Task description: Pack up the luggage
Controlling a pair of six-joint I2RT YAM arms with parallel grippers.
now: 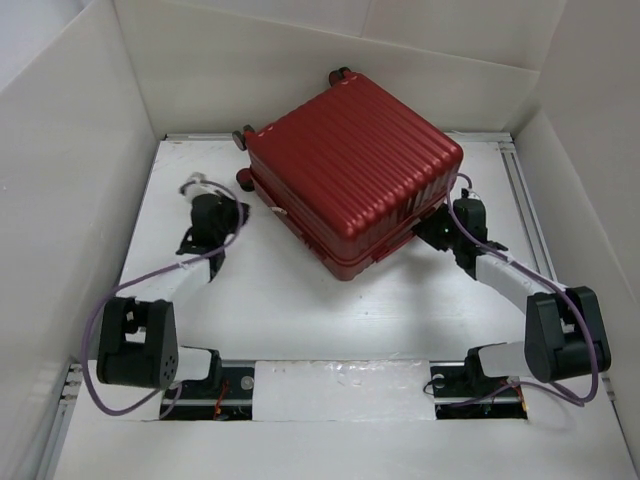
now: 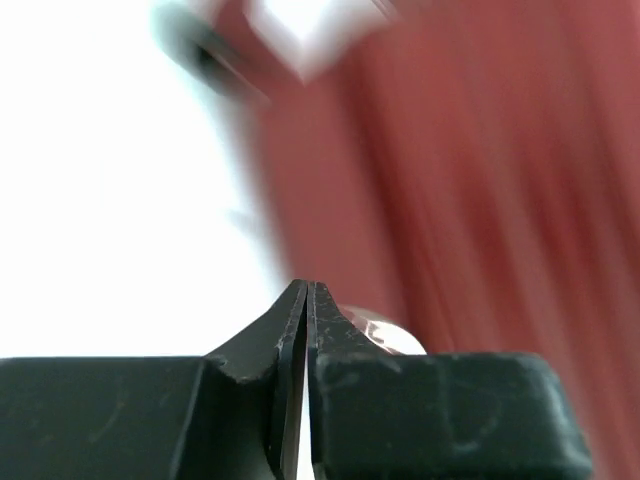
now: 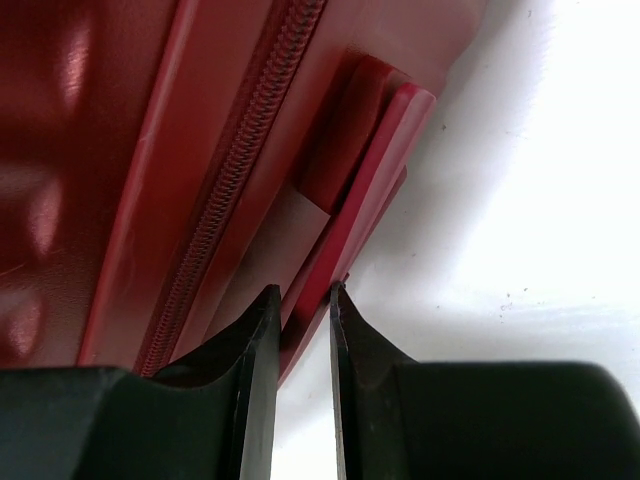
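Observation:
The luggage (image 1: 355,185) is a dark-red ribbed hard-shell suitcase, lying closed and turned at an angle at the back middle of the white table. My right gripper (image 1: 432,225) is at its near right side. In the right wrist view this gripper (image 3: 300,290) is closed on the edge of the red side handle (image 3: 370,150), beside the zipper (image 3: 240,170). Left of the case, near its left corner, my left gripper (image 1: 240,210) is shut and holds nothing. The left wrist view is blurred; the gripper (image 2: 306,285) has its tips together in front of the red shell (image 2: 470,180).
White walls (image 1: 90,150) enclose the table on the left, back and right. Dark wheels (image 1: 243,135) stick out at the case's far left corner. A metal rail (image 1: 525,200) runs along the right edge. Both arm bases (image 1: 140,345) sit at the near edge.

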